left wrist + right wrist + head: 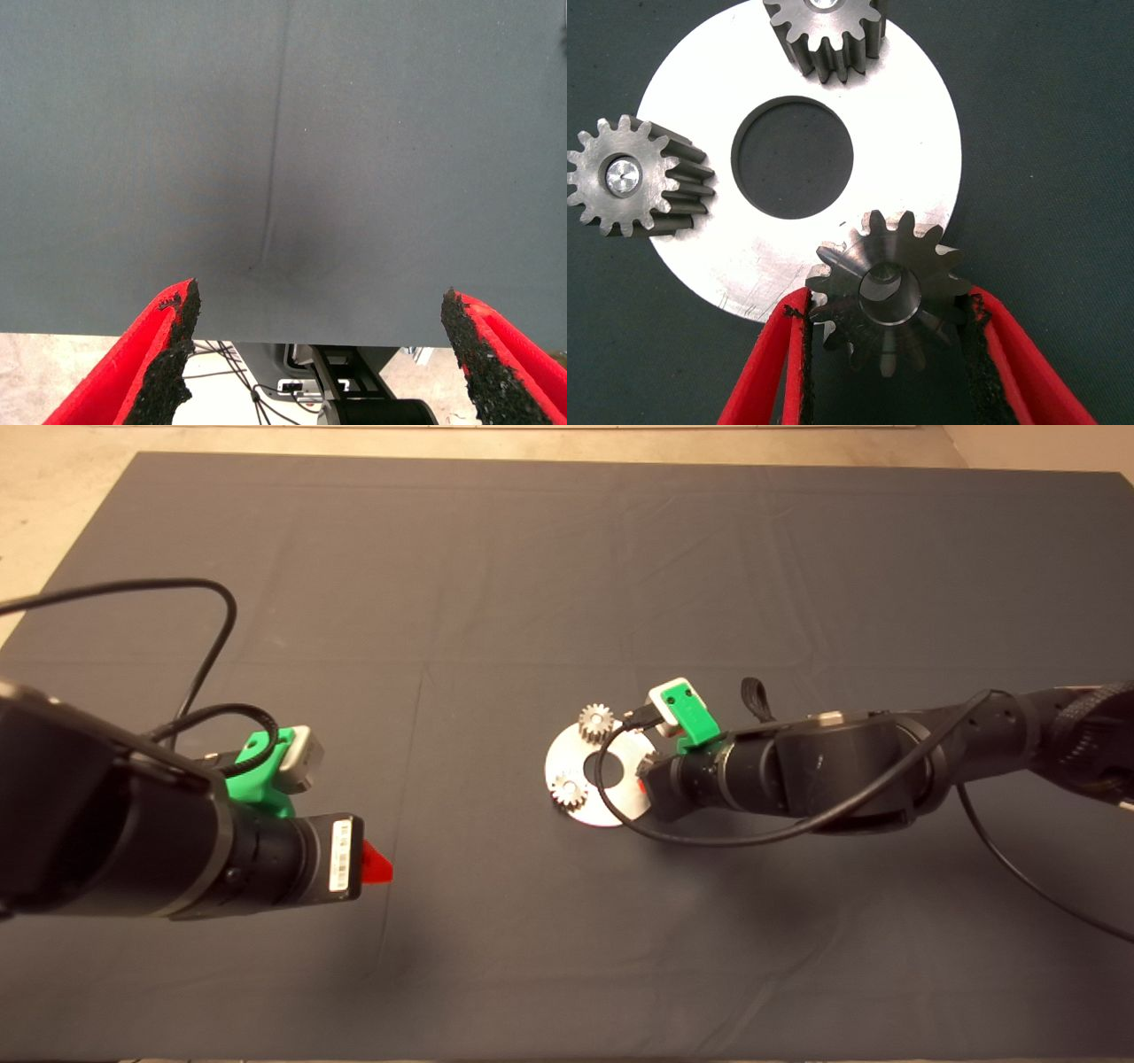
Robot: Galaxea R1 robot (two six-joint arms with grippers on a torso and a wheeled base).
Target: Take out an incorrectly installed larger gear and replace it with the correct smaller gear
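Head view: a silvery ring plate point(589, 815) lies just right of the frame's centre on the dark mat point(567, 558). Two small pinions stand on its rim, one at its upper edge point(596, 722) and one at its lower left point(568, 789). The right gripper point(648, 772) comes in from the right and covers the plate's right edge, so the third seat is hidden here. The left gripper point(376, 865) hangs at the lower left, well apart from the plate, probably kept clear of the work.

Left wrist view: the left gripper's fingers point(164, 354) stand wide apart with nothing between them, only bare mat and floor beyond.

Right wrist view: the right gripper point(886, 354) has its two red fingers point(766, 372) pressed to either side of a gear point(888, 285) at lower centre, over the plate's point(691, 257) rim. It looks the same size as the other two pinions point(633, 177) point(826, 31), so I judge it the smaller gear, gripped by its teeth to keep the bore free over the peg. Whether it is fully seated I cannot tell. The larger gear shows in no view.
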